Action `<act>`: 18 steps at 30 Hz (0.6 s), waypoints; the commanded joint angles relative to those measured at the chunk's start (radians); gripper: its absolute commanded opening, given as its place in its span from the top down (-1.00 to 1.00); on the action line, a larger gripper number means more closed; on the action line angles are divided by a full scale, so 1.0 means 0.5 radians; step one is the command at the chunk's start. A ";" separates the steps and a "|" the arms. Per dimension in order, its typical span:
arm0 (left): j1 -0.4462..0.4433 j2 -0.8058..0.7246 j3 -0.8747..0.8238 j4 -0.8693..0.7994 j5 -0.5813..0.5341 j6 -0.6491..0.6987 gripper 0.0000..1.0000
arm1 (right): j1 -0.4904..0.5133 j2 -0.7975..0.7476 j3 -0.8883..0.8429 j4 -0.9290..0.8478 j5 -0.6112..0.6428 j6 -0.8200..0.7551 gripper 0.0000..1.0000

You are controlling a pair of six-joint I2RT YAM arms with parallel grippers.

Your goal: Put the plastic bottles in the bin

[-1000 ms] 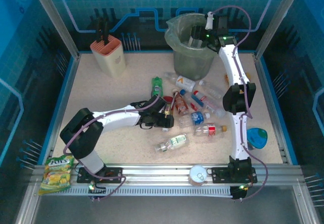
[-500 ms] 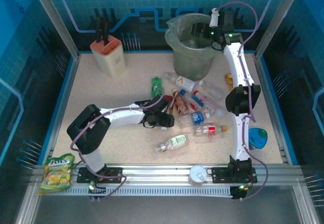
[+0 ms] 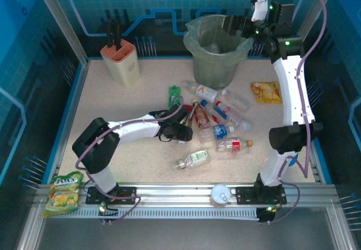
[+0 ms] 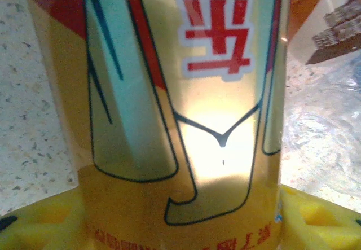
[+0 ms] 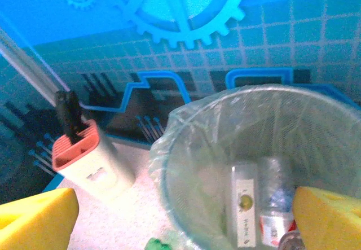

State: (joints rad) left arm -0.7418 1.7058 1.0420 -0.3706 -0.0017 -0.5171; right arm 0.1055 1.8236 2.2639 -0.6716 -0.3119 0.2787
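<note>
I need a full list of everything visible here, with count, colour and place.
Round grey bin with greenish liner: one, back of speckled table.
Clear plastic bottles in the bin: at least two, at its bottom.
Plastic bottles on the table: about eight, mostly clear, one green, centre.
Gold-labelled bottle: one, gold and red, between left jaws.
Peach-pink knife block: one, black handles, back left.
Yellow-orange snack bag: one, right of the pile.
Yellow-green snack bag: one, near left edge.
Round white can: one, near edge.
Left gripper: jaws closed on the gold-labelled bottle.
Right gripper: jaws open above the bin.
</note>
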 commanded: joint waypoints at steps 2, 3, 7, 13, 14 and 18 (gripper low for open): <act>-0.011 -0.182 0.096 -0.057 -0.082 0.157 0.32 | 0.181 -0.161 -0.239 -0.159 -0.067 -0.072 -0.95; -0.011 -0.216 0.100 -0.055 -0.095 0.183 0.34 | 0.224 -0.195 -0.298 -0.173 -0.066 -0.074 -0.95; -0.010 -0.371 0.087 0.019 -0.131 0.331 0.39 | 0.378 -0.283 -0.510 -0.235 -0.124 -0.018 -0.95; 0.039 -0.686 -0.147 0.410 -0.003 0.574 0.47 | 0.436 -0.330 -0.827 -0.212 -0.290 0.097 -0.97; 0.057 -0.725 -0.202 0.493 0.059 0.628 0.48 | 0.434 -0.301 -0.825 -0.256 -0.350 0.082 -0.98; 0.153 -0.785 -0.291 0.661 0.306 0.690 0.49 | 0.460 -0.252 -0.945 -0.231 -0.630 0.105 -1.00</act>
State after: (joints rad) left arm -0.6987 1.3254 0.9264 -0.1493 0.0380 -0.2417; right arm 0.3275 1.6840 1.8278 -0.7765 -0.4843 0.3065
